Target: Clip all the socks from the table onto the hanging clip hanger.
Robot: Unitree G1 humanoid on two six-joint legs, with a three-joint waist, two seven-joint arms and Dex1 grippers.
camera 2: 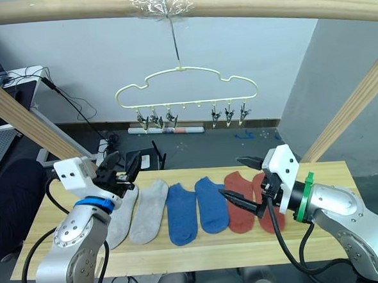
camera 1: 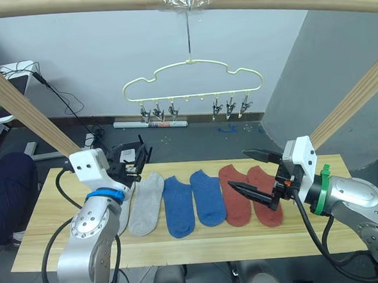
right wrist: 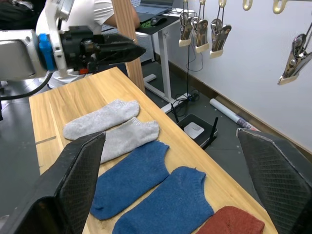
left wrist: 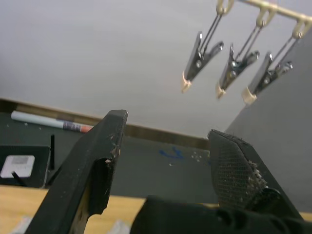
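Left eye view, left to right: left gripper (camera 1: 133, 159), fingers apart, empty, at the far-left table (camera 1: 46, 214) edge. Six socks in a row: grey pair (camera 1: 146, 203), blue pair (camera 1: 193, 202), rust pair (camera 1: 250, 195). Right gripper (camera 1: 258, 174), fingers wide apart, empty, over the rust pair. Clip hanger (camera 1: 192, 83) above, every clip bare. Step judged: the first pick is pending; the next move calls for lowering onto a sock.

Head views overlook table (camera 1: 182, 244); left wrist view faces clips (left wrist: 222, 68), right wrist view socks.
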